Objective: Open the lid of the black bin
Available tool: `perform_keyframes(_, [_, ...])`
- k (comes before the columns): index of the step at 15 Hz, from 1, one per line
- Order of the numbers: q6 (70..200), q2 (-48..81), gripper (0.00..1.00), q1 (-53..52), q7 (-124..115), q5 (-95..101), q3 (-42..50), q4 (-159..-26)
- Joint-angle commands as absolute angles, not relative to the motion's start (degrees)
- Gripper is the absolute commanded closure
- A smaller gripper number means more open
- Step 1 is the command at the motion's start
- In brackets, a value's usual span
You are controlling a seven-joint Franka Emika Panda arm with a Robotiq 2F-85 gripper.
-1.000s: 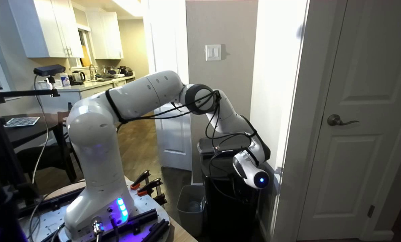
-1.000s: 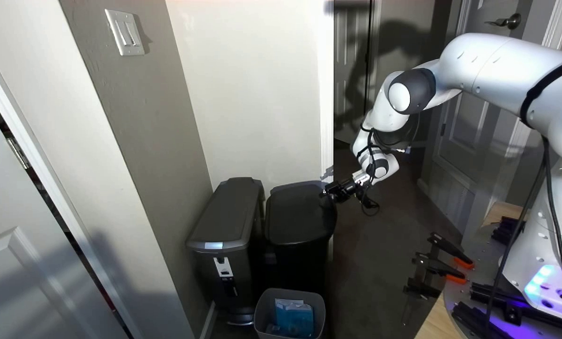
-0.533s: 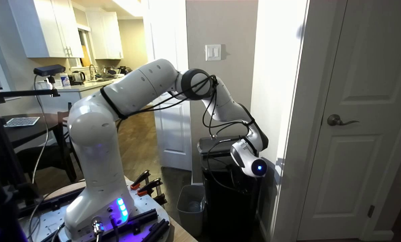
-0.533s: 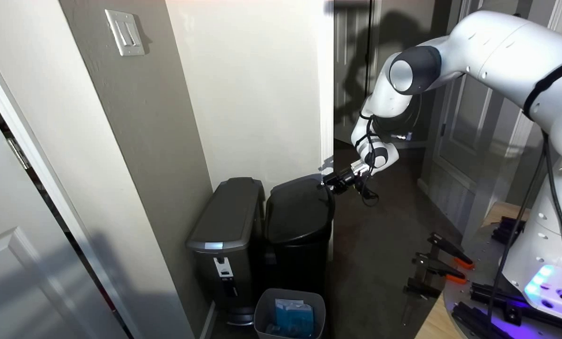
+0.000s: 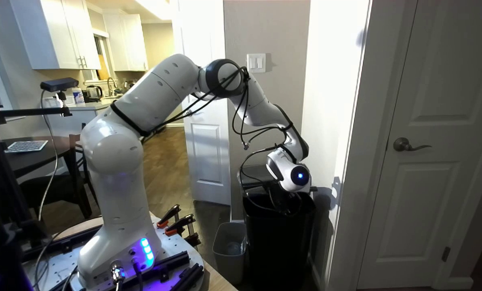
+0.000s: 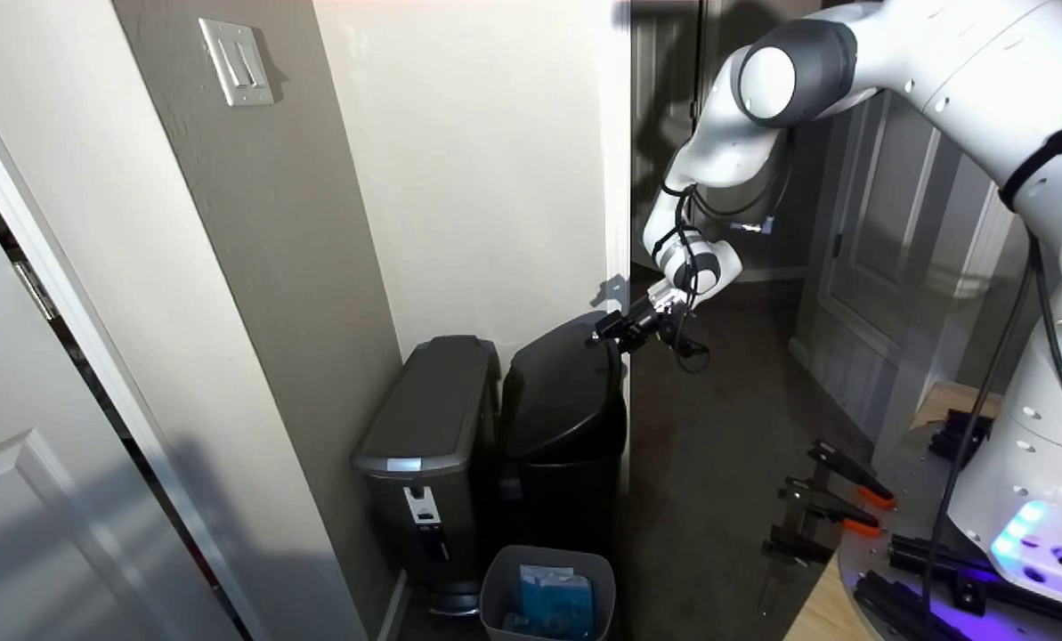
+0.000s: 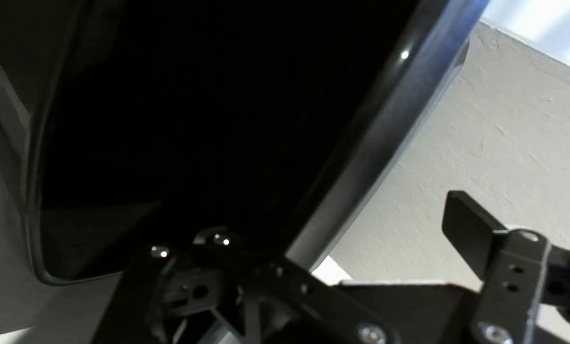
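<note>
Black, round-cornered lid (image 6: 555, 385) slants at the spread claw (image 7: 338, 219).

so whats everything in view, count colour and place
Black bin: 1, black, beside the grey bin
Grey bin: 1, dark grey, by the wall
Lid: 1, black, tilted up on the black bin
Small bin: 1, grey, by the black bin
Packet: 1, blue, in the small bin
Switches: 2, white, on the wall
Doors: several, white, around the bins
Cabinets: several, white, above the counter
Kettle: 1, silver, on the counter
Table: 1, dark, left in an exterior view
Checkerboard: 1, pale, on the table
Clamps: several, black-orange, at the platform
Arm: 1, white, bent toward the bins
Claw: 1, black, open at the lid's edge
</note>
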State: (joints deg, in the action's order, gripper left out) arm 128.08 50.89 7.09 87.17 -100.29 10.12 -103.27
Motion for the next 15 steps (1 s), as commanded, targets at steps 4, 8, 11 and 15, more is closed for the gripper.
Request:
perform_keyframes(4, [138.6, 43.4, 0.00, 1.0, 85.1, -97.2, 9.6, -108.4])
perform_keyframes(8, [145.5, 42.5, 0.00, -1.5, 84.7, -97.1, 8.6, -106.9])
perform_keyframes(11, [149.1, 41.8, 0.00, -2.3, 85.7, -97.9, 7.5, -106.3])
perform_keyframes(15, [150.5, 40.2, 0.00, -3.5, 87.0, -99.1, 7.2, -106.7])
